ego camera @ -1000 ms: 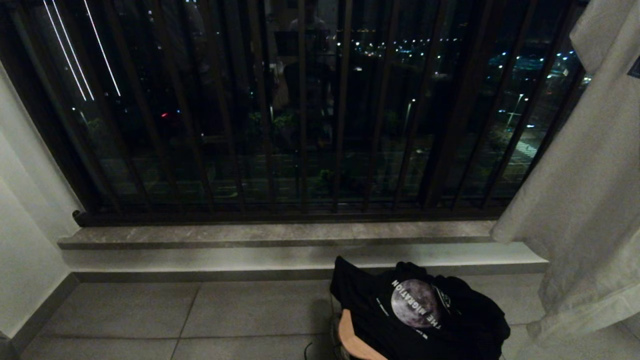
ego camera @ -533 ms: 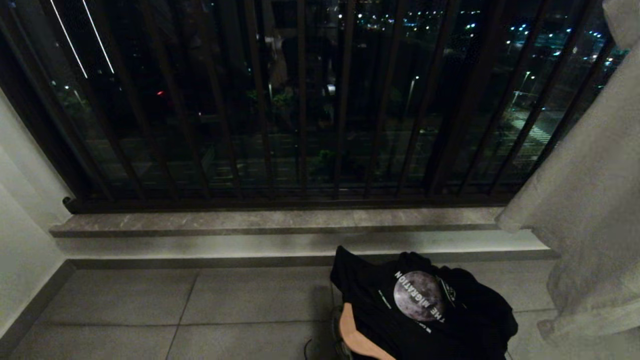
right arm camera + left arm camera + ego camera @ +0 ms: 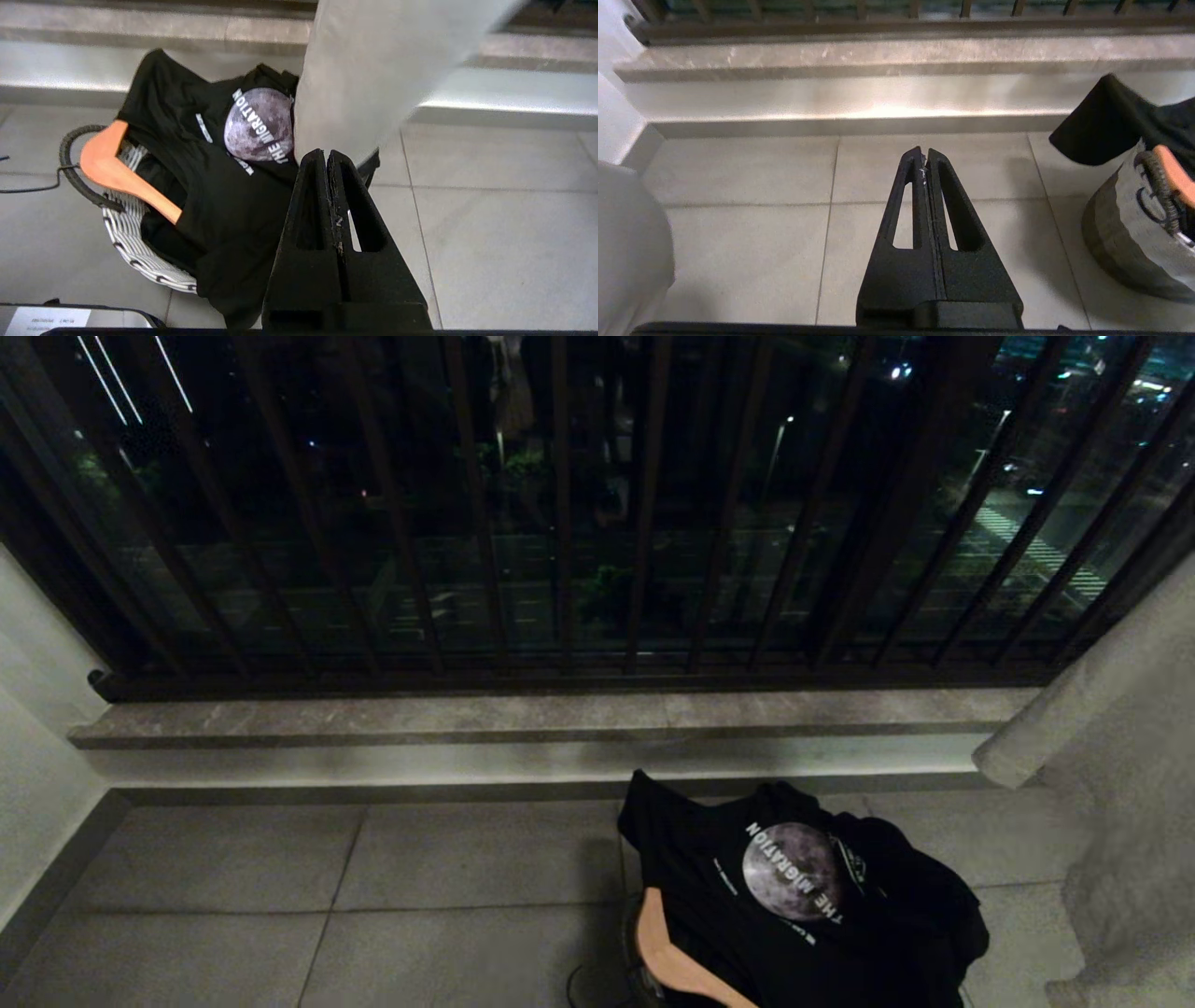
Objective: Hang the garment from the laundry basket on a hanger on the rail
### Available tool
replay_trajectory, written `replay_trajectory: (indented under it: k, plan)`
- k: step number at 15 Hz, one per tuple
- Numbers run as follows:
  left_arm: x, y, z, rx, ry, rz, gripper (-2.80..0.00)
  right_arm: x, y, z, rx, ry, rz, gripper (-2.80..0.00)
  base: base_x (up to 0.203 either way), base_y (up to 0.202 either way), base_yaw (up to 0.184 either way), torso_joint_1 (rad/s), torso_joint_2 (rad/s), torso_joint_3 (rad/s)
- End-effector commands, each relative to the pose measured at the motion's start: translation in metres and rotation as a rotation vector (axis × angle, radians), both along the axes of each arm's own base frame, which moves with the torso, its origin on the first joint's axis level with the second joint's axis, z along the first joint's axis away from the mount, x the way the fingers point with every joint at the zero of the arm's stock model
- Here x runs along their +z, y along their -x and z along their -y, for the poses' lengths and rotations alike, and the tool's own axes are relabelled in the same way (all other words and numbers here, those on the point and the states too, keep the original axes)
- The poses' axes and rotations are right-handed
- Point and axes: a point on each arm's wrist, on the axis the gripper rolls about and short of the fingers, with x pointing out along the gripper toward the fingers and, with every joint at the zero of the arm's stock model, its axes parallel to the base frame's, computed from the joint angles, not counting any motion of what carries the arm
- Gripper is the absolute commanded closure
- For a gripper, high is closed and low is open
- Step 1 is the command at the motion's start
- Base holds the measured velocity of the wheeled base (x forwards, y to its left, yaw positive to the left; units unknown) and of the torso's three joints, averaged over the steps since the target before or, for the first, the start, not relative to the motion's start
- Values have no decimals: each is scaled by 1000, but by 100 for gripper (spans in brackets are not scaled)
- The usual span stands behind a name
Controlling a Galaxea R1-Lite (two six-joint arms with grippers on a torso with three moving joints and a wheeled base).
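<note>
A: Starting on the left, where was the left pincer (image 3: 924, 156)?

B: It hung over bare floor tile (image 3: 738, 177), fingers pressed together, with nothing in them. The laundry basket (image 3: 1125, 233) stood off to its side.

A: And the garment?

B: A black moon-print T-shirt (image 3: 794, 887) lay heaped over the basket on the floor, just below the balcony step (image 3: 523, 728). A wooden hanger (image 3: 117, 172) was partly inside it, long axis slanting across the basket, one bare arm poking out over the rim.

A: The right pincer (image 3: 327, 156)?

B: Pressed shut too, empty, above the shirt's near edge. A pale hanging cloth (image 3: 373, 70) drooped right beside it.

A: The risk?

B: Probably snagging that cloth on the way down, or tipping the light basket.
</note>
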Motion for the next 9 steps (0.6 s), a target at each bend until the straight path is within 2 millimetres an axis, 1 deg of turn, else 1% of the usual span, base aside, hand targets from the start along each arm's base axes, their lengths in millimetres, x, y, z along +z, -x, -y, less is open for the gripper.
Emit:
replay_trajectory:
  k: [1, 9]
  plan:
    - [0, 0, 0, 0, 0, -2, 0, 0, 0, 0, 1, 0, -2, 0, 0, 0, 0, -1, 4, -199]
    - [0, 0, 0, 0, 0, -2, 0, 0, 0, 0, 1, 0, -2, 0, 0, 0, 0, 3, 3, -197]
